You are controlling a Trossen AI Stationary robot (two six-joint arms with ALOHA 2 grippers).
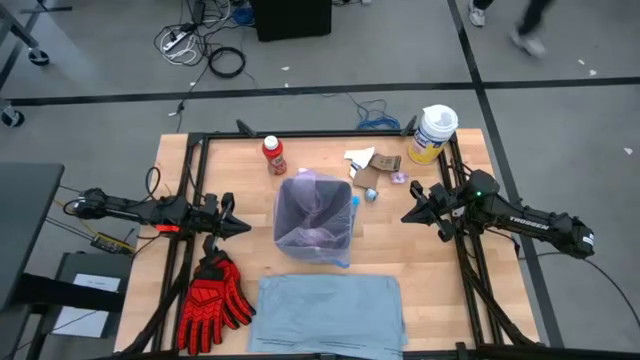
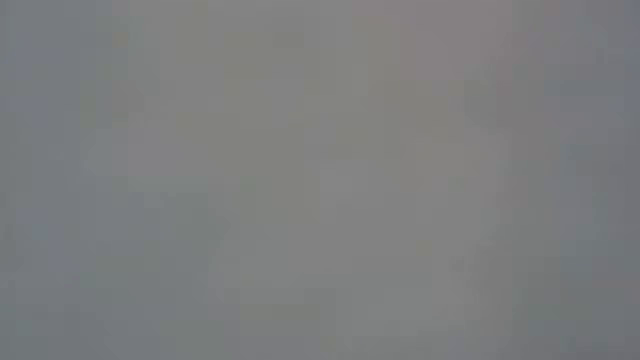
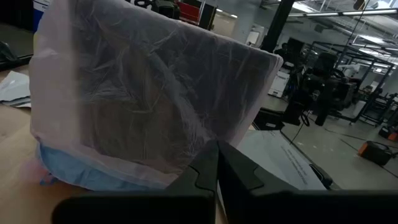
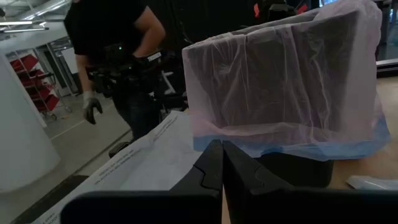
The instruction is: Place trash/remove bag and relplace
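A small dark bin stands at the table's middle, lined with the translucent pink-lavender bag (image 1: 315, 215), whose blue-hemmed edge is folded down over the rim (image 3: 81, 171) (image 4: 286, 81). The trash lies on the far part of the table: a white-capped red bottle (image 1: 273, 155), crumpled white paper (image 1: 358, 157), a brown cardboard piece (image 1: 385, 163) and tiny scraps (image 1: 399, 178). A grey-blue liner (image 1: 328, 312) lies flat at the near edge. My left gripper (image 1: 245, 228) is shut, left of the bin. My right gripper (image 1: 407, 215) is shut, right of it. Neither touches anything.
A yellow tub with a white lid (image 1: 433, 133) stands at the far right corner. Red gloves (image 1: 212, 300) lie near left. The low view shows only flat grey. A person in dark clothes (image 4: 118, 62) stands beyond the table.
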